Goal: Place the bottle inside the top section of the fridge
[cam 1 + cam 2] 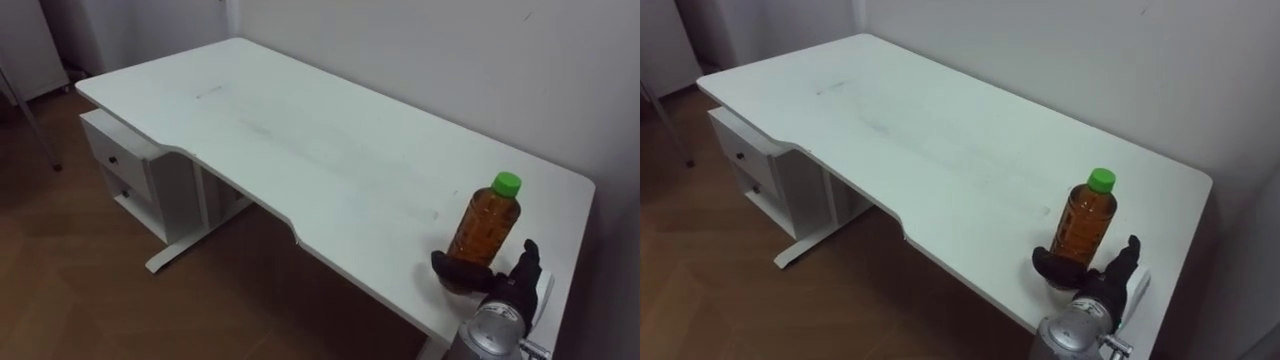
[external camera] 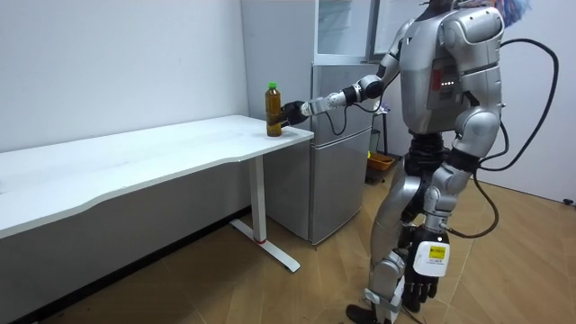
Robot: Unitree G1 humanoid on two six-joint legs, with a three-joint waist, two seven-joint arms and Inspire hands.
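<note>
An amber bottle (image 1: 487,222) with a green cap stands upright near the right end of the white table (image 1: 300,130), close to its front edge. My right hand (image 1: 512,278) comes in from the lower right. Its thumb curls across the front of the bottle's base and its fingers stand open beside its right side. In the room view I stand beside the table's end with the right arm stretched to the bottle (image 2: 273,110). My left hand (image 2: 421,284) hangs low by my leg with relaxed fingers. The grey fridge (image 2: 342,153) stands just behind the table's end, its upper part (image 2: 346,31) above.
A white drawer unit (image 1: 130,165) sits under the table's left part. A white wall runs behind the table. Wooden floor (image 1: 120,300) lies in front of it. A yellow object (image 2: 382,164) rests on the floor beside the fridge.
</note>
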